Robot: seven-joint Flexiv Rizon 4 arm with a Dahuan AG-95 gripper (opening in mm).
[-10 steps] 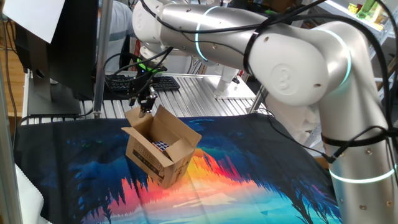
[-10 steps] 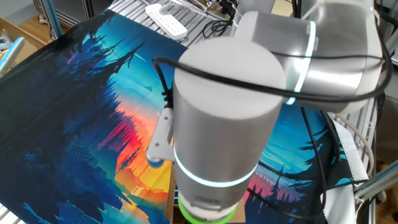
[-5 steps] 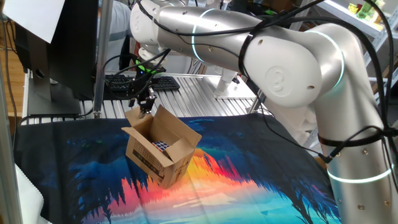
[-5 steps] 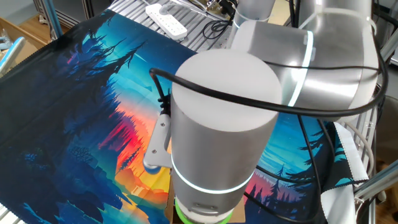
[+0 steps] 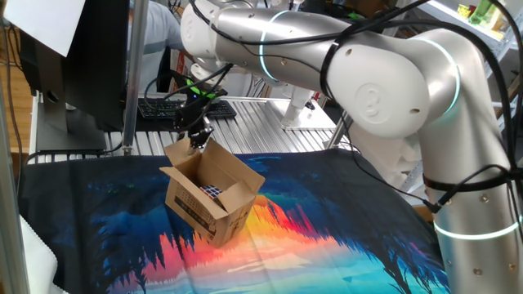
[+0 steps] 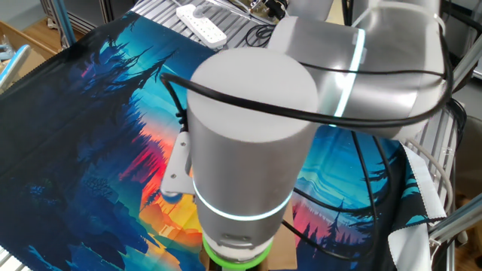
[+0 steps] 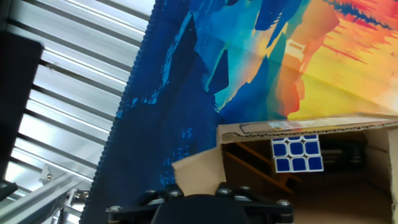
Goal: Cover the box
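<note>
- The box [image 5: 211, 198] sits left of centre in one fixed view, on the printed cloth [image 5: 327, 237], with all four flaps standing open.
- In the hand view I see a puzzle cube [image 7: 297, 154] lying inside it, at lower right of the frame.
- My gripper [image 5: 197, 136] is down beside the rear flap [image 5: 181, 153]; I cannot tell how wide its fingers are.
- The other fixed view is blocked by the arm [image 6: 248, 150].
- I judge no flap is folded yet, so the whole closing is still to do.

light: bright, even indoor | glare: on ribbed metal left of the end effector [image 7: 217, 202] in hand view | shadows: soft, inside box [image 7: 323, 171] | blur: end effector housing near lens soft
</note>
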